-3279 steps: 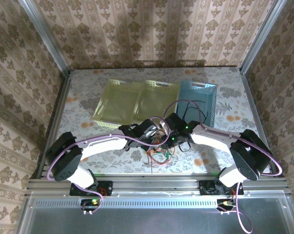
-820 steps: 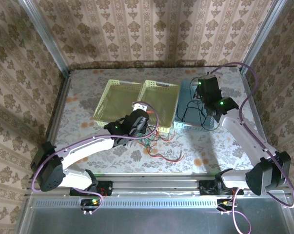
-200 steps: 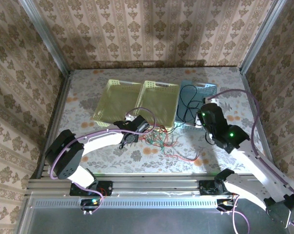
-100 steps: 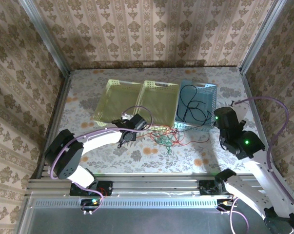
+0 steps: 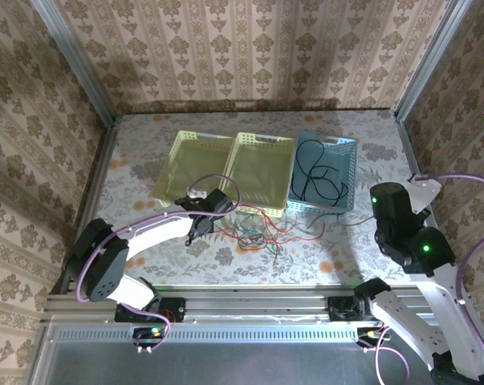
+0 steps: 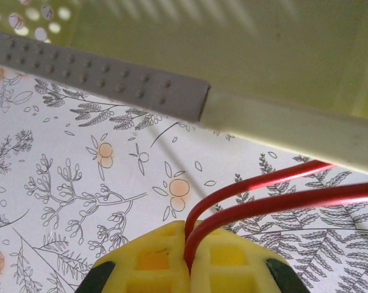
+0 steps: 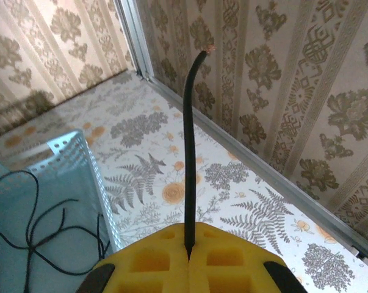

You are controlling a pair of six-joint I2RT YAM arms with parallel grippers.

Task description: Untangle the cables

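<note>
A tangle of red, green and black cables (image 5: pixel 258 233) lies on the table in front of the baskets. My left gripper (image 5: pixel 197 230) sits at the tangle's left end. Its yellow pads (image 6: pixel 153 259) are shut on a loop of red cable (image 6: pixel 281 201), just in front of a yellow-green basket's rim (image 6: pixel 281 125). My right gripper (image 5: pixel 378 210) is over at the right side, lifted, and shut on a black cable (image 7: pixel 188 152) whose end sticks up past the pads (image 7: pixel 232 259). That black cable (image 5: pixel 338 225) runs slack from the tangle to the right gripper.
Three baskets stand in a row at the back: two yellow-green baskets (image 5: pixel 177 144) (image 5: pixel 262 210) and a blue basket (image 5: pixel 350 172) holding loose black cables (image 5: pixel 315 176). The blue basket (image 7: pixel 80 152) is left of the right gripper. The metal frame (image 7: pixel 281 183) and papered wall are close on the right.
My right arm has swung right and back, drawing the black cable out of the tangle. The tangle has stretched rightward. My left gripper has shifted slightly left, still holding the red cable.
</note>
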